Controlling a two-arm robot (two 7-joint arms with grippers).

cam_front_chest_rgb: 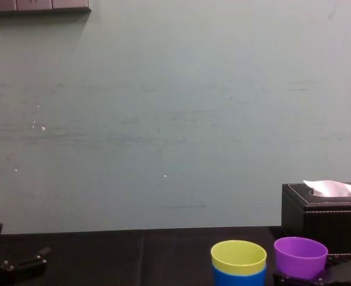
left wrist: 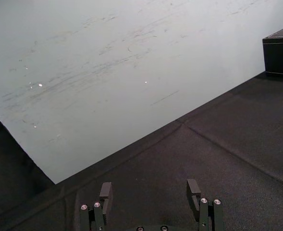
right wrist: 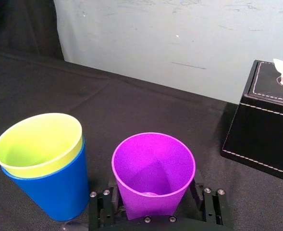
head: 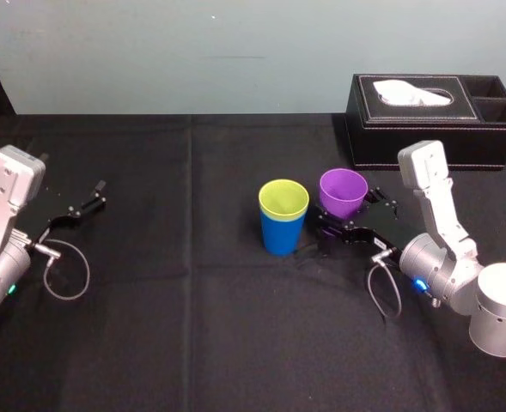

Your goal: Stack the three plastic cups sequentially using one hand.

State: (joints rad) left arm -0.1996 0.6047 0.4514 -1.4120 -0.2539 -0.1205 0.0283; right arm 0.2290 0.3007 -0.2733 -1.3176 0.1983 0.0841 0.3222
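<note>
Black-clothed table (head: 192, 326): yellow-green cup (head: 283, 199) nested in blue cup (head: 280, 239); purple cup (head: 343, 190) just beside, between right gripper's open fingers; left gripper (head: 94, 197) parked left, fingers spread.

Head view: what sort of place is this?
Probably a robot test bench: black-draped table, bare pale wall, staged props. The right tool is closing around the purple cup near a tissue box; the left tool idles at left.

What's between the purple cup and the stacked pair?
Bare black cloth, per the right wrist view; right gripper is closing around the purple cup, left gripper parked far left.
</note>
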